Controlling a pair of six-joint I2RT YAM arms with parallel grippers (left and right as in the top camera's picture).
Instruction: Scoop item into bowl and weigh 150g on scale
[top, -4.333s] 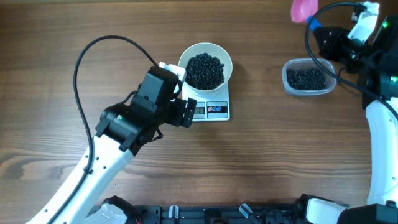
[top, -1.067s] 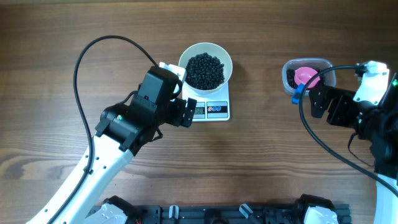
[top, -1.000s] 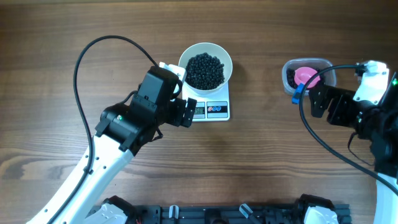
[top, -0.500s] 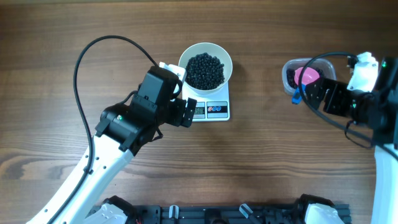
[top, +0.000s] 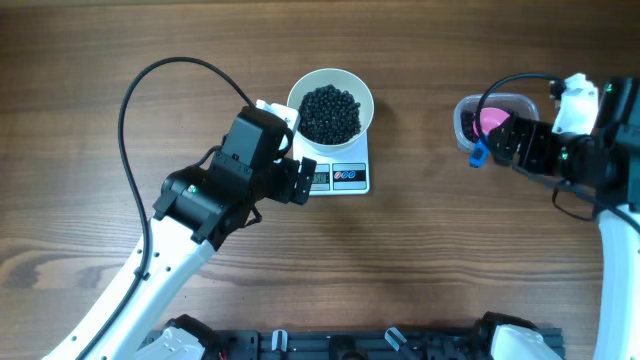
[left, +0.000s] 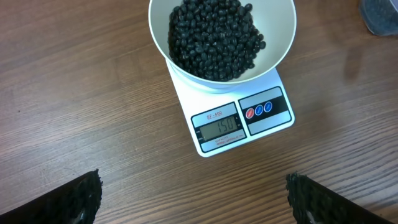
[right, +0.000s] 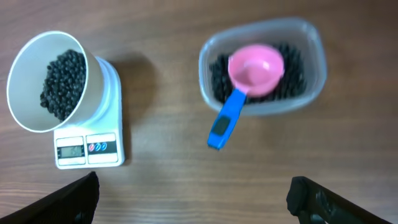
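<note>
Nearest in the left wrist view, the left claw (left: 194, 202) shows only as two dark fingertips cut off at the lower corners. They are spread wide, with bare wooden desk (left: 93, 93) between them, pinching nothing. Beyond them sits the white scale (left: 239, 121). Its grey display (left: 216, 127) carries faint digits that look like 150. On the scale's far end stands the white bowl (left: 281, 43), its far rim cut off by the frame edge, holding a dark heap of pellets (left: 214, 37).

In the slightly blurred right wrist view, the right claw (right: 196, 202) is likewise two dark tips at the lower corners, spread wide and empty. Farther off is a clear tub (right: 318, 74) with a pink scoop (right: 252, 73) lying in it. The cup hides some of the pellets below, and the blue handle pokes out over the near rim.

From overhead, the left arm covers the scale's left edge, and the right arm and its cable cover part of the tub.

A few seconds earlier the scoop was up at the far edge of the overhead view with the right arm, and the tub held only pellets. Within the last second the right arm has shifted farther up the desk. The left arm, bowl and scale are unchanged.
</note>
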